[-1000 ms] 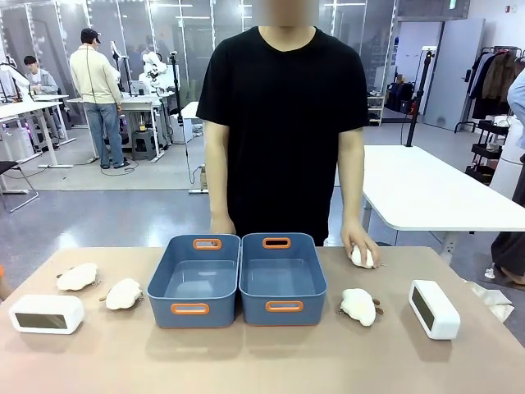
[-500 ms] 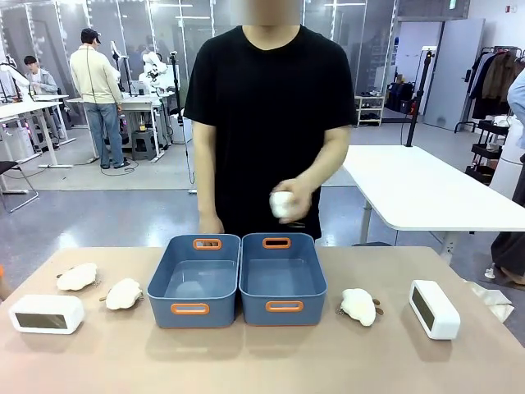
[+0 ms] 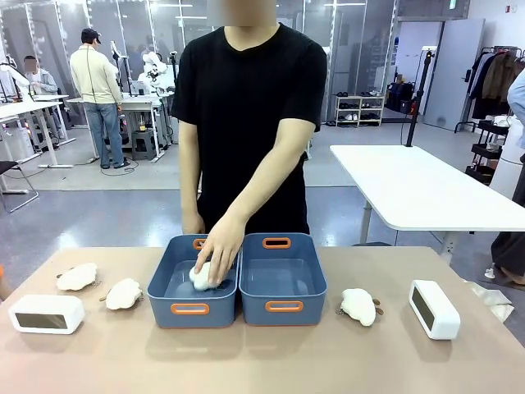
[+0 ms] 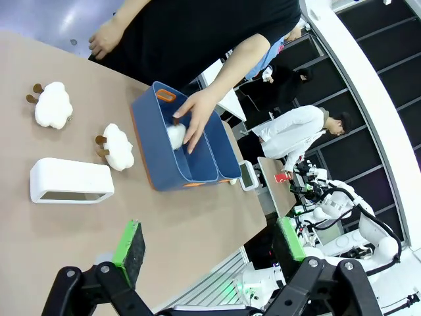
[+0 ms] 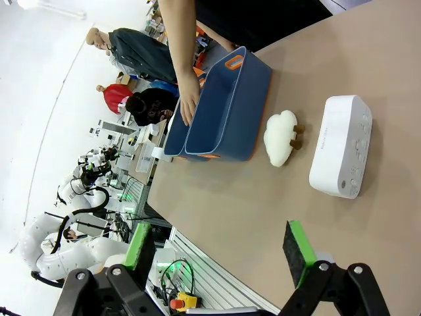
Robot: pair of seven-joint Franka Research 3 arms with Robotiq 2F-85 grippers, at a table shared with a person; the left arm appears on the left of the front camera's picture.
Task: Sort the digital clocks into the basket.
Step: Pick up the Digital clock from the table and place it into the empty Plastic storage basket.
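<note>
Digital clocks sit on the table (image 3: pixel 262 361) outside both baskets: left clock (image 3: pixel 46 313) and right clock (image 3: pixel 434 309) at opposite ends. Left basket (image 3: pixel 217 315) contains a plush toy (image 3: pixel 200 278) under the person's hand (image 3: pixel 220 253); right basket (image 3: pixel 283 279) floor bare. Left gripper (image 4: pixel 209 241) and right gripper (image 5: pixel 218 245) (both above the table) spread wide, gripping nothing.

You have one digital clock (image 3: pixel 47 313) near the left edge of the surface (image 3: pixel 262 361). It is a white rounded block, and its dark-framed grey display faces the near edge. The second digital clock (image 3: pixel 434 309) looks the same and sits near the right edge, with its display turned toward the middle. Both rest outside the blue-grey tubs. The left basket (image 3: pixel 164 305) and right basket (image 3: pixel 310 308) stand touching side by side at the middle, with orange-rimmed handle slots at their near and far ends.
</note>
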